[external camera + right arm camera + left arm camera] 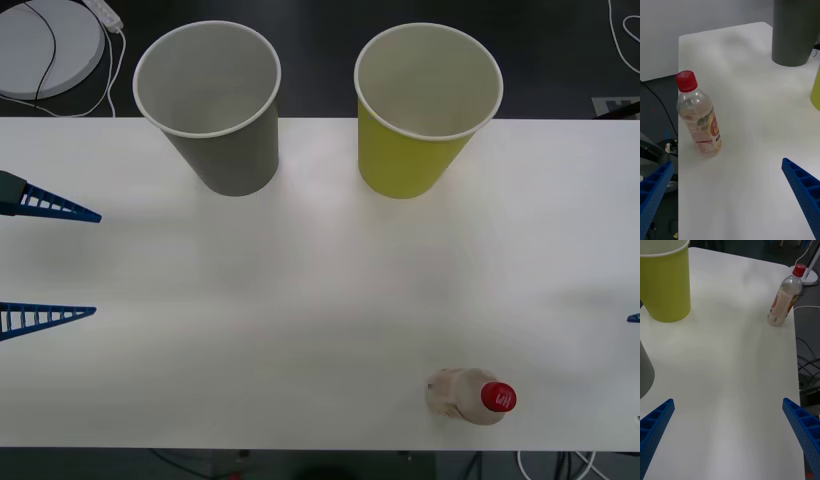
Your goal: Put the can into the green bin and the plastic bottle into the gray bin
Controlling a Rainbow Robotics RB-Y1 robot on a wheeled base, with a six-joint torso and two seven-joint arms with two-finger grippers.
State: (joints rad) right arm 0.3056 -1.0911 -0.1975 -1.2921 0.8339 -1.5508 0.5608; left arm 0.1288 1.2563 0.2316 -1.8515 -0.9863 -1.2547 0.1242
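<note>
The gray bin [207, 105] and the green bin [425, 110] stand upright side by side at the table's far edge, gray on the left. The plastic bottle [470, 395], clear with a red cap, stands near the front edge on the right. My left gripper [97, 264] is open at the left side of the table, far from the bottle [784, 302]. My right gripper [727, 162] is open, a short way from the bottle [700, 120], with nothing between its fingers. One of its fingertips [634, 318] shows at the right edge. The can is out of view.
The white table [300, 300] is bare between the bins and the bottle. A round white disc [45, 45] with cables lies beyond the far left corner. Cables hang past the table's right side [805, 363].
</note>
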